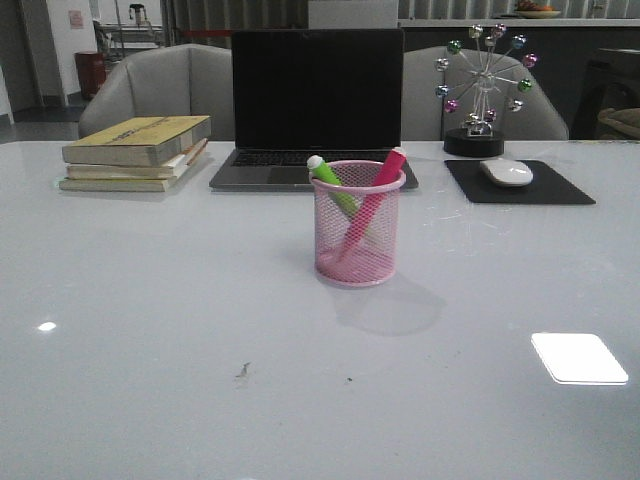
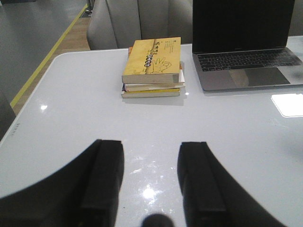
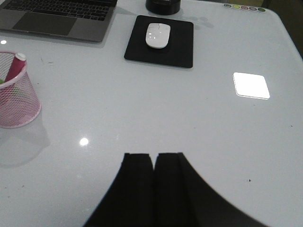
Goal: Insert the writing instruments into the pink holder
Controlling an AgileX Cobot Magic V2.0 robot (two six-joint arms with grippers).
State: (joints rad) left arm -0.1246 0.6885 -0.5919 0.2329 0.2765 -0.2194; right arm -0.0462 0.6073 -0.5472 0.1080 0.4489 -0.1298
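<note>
At the far left we see a stack of books [image 1: 137, 152] near the table [image 1: 150, 330] edge, then the open laptop [image 1: 316, 105] behind centre. Just in front of it stands the pink holder [image 1: 358, 223], upright, with the green marker [image 1: 333, 186] leaning left and the magenta marker [image 1: 374, 195] leaning right, crossed inside it. Farther right lie a mouse [image 1: 506, 172] on its dark pad [image 1: 518, 182] and a small wheel ornament [image 1: 482, 90]. Our left gripper [image 2: 150, 182] hovers with fingers wide apart, holding nothing; our right gripper [image 3: 154, 182] has its fingers pressed together, empty, over bare tabletop well apart from the holder.
</note>
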